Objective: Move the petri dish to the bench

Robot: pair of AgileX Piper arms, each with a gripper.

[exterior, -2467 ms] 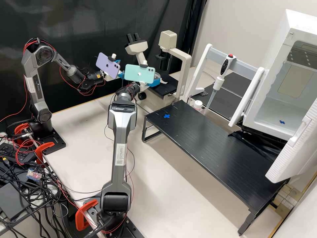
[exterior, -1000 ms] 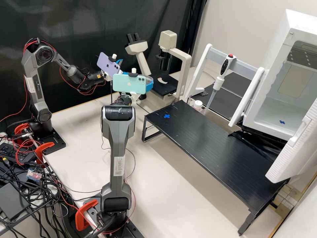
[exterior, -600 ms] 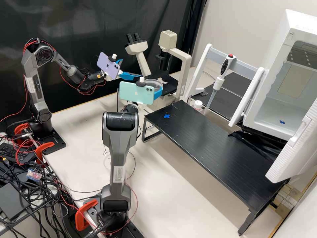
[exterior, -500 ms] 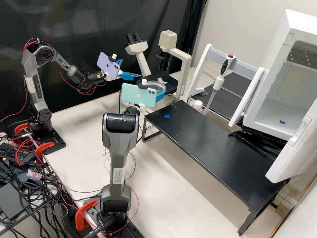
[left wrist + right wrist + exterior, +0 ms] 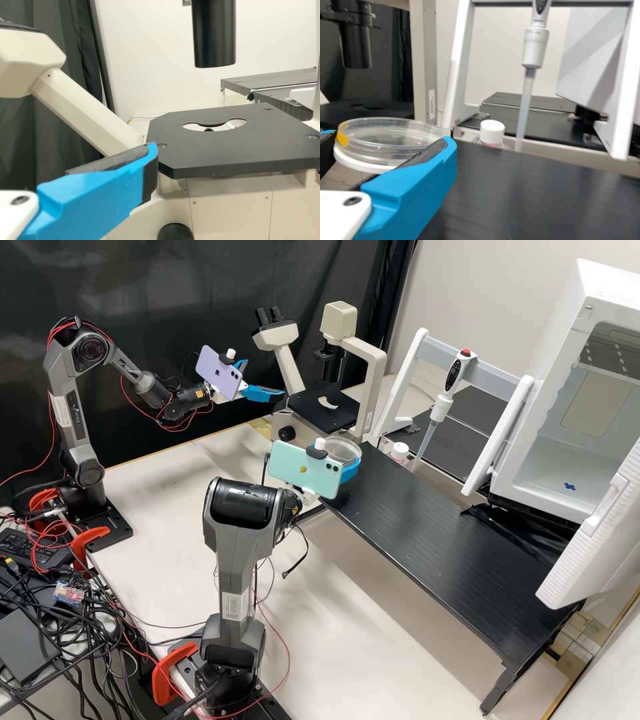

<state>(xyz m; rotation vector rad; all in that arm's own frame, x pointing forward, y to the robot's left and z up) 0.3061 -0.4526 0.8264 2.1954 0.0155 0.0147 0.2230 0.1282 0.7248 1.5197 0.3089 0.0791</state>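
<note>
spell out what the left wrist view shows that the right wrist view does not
Left wrist view: the left gripper and the focus knob of the microscope. Right wrist view: the petri dish, held in the jaws of the right gripper, the pipette and the white-capped bottle. Both: the microscope's stage, the black tube above it, and the dark curtain.

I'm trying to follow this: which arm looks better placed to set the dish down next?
Right, I'd say: the right tool holds the petri dish close to the black bench, while the left tool is open and empty, over by the microscope.
</note>
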